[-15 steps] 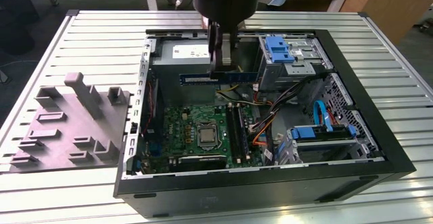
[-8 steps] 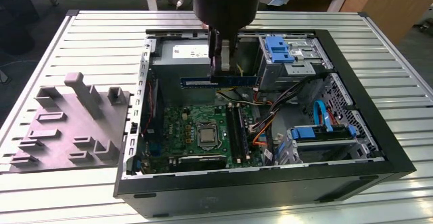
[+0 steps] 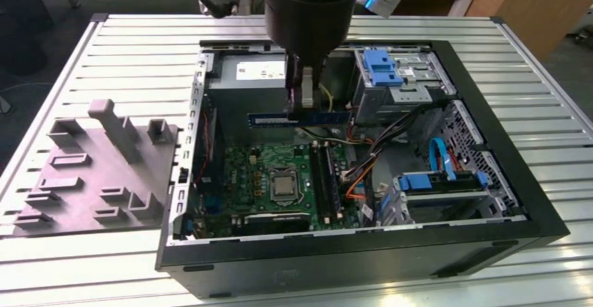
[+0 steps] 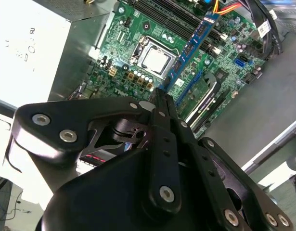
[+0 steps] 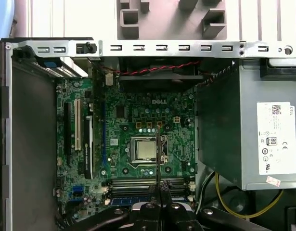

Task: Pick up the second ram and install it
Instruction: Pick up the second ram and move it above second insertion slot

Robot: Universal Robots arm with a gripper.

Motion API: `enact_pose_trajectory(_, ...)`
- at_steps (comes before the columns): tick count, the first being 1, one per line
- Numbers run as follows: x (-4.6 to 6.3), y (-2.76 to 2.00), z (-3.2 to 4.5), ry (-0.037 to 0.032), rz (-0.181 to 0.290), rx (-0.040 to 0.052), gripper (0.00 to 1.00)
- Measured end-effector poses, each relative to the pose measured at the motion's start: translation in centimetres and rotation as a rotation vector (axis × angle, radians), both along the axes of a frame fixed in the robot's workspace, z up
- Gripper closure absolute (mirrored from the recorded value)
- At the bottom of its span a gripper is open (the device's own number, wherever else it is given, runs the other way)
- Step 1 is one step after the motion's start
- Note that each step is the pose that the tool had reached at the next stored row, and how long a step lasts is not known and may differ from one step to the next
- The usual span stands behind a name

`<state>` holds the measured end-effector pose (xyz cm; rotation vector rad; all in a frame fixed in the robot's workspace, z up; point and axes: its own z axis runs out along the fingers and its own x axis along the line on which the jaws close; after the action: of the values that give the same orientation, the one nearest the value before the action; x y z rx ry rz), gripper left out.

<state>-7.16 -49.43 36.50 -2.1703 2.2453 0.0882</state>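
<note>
My gripper (image 3: pixel 301 111) hangs inside the open computer case (image 3: pixel 482 241), shut on the second ram (image 3: pixel 274 119). The ram is a slim blue stick lying crosswise in the exterior view, above the far edge of the green motherboard (image 3: pixel 255 175). In the second wrist view the ram (image 4: pixel 188 50) runs out from the fingertips (image 4: pixel 163 96) over the processor socket (image 4: pixel 156 58). In the first wrist view it appears edge-on as a thin dark line (image 5: pixel 157 159) above the gripper (image 5: pixel 158 186). The black memory slots (image 3: pixel 324 171) lie below, toward the exterior view's right of the socket.
A grey holder tray (image 3: pixel 93 168) with upright blocks sits outside the case on the exterior view's left. The silver power supply (image 3: pixel 246 81) stands just behind the gripper. Blue drive brackets (image 3: pixel 382 67) and loose cables (image 3: pixel 371 158) crowd the case's right side.
</note>
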Motion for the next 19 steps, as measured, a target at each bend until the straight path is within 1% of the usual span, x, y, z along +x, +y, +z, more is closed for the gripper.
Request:
enact_pose_trajectory(8, 0.0, 0.00, -1.31, 0.0000, 0.000, 0.0005, 0.89)
enact_pose_trajectory(16, 0.0, 0.00, -2.03, 0.0000, -0.002, 0.0005, 0.89)
enact_pose_trajectory(19, 0.0, 0.00, -2.53, -0.0001, -0.003, 0.0005, 0.89)
